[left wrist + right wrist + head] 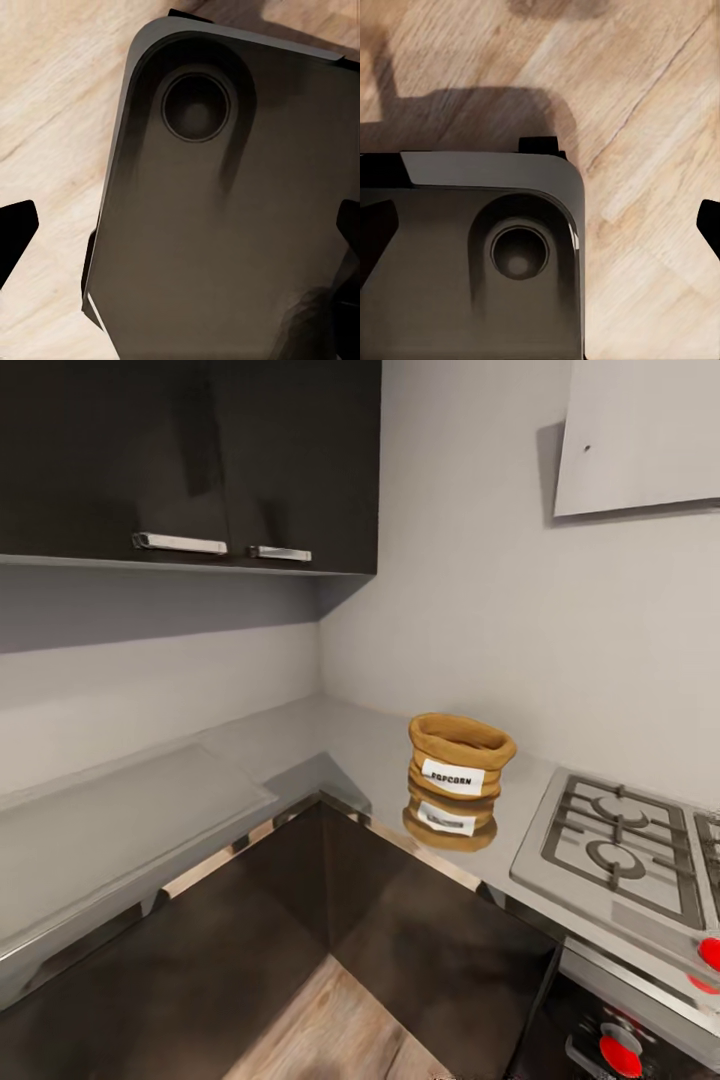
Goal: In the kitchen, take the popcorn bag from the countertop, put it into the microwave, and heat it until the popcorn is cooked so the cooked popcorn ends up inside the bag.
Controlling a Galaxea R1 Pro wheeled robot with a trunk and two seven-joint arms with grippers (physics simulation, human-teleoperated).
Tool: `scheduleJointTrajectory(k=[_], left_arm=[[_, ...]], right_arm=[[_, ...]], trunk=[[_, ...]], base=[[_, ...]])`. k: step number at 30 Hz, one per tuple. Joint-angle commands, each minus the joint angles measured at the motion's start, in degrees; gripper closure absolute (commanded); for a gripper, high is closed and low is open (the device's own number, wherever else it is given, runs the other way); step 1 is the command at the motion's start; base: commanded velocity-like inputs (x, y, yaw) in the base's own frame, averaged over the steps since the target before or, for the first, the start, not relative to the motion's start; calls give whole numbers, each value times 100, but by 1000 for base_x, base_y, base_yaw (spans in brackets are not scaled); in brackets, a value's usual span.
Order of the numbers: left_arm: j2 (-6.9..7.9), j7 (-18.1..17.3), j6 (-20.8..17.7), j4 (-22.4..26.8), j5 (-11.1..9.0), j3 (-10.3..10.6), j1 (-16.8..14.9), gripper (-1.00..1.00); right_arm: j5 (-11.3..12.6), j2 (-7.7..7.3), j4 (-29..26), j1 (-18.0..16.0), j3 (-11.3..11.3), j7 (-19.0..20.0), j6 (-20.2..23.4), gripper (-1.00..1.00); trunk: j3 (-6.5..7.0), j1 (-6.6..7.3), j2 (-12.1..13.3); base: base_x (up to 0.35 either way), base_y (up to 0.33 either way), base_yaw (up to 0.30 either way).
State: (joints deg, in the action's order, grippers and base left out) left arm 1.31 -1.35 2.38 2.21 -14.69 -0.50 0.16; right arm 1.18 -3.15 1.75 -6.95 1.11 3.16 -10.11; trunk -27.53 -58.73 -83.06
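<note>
The popcorn bag (460,758), a squat tan sack with a rolled rim and a white label, stands upright on the grey countertop (350,740) near the inner corner, mirrored in the shiny surface. Its inside is hidden from this angle, so the popcorn is hidden. The microwave is out of view. My left gripper (180,232) hangs open over the robot's dark base (225,195), its black fingertips (15,232) far apart. Above the base's corner and the wooden floor (645,112), my right gripper (544,229) is open too, holding nothing.
A steel gas hob (620,850) with red knobs (620,1055) sits right of the bag. Dark wall cabinets (190,460) hang over the left run of worktop. Dark lower cabinet fronts (400,930) form a corner around a strip of wooden floor (330,1020).
</note>
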Motion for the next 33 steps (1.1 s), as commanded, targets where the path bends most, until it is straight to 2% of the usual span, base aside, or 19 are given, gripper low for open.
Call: scheduleJointTrajectory(k=[1,33], left_arm=[[1,-14,9,6,-34,-3,2,-100],[-8,-14,17,3,-34,-3,2,-100]], right_arm=[[14,-3,19,-8,12,27,-35,-100],[14,33,19,-8,20,27,-35,-100]], trunk=[[-5,0,-3],[69,0,-3]], base=[[0,0,-177],[0,0,-211]])
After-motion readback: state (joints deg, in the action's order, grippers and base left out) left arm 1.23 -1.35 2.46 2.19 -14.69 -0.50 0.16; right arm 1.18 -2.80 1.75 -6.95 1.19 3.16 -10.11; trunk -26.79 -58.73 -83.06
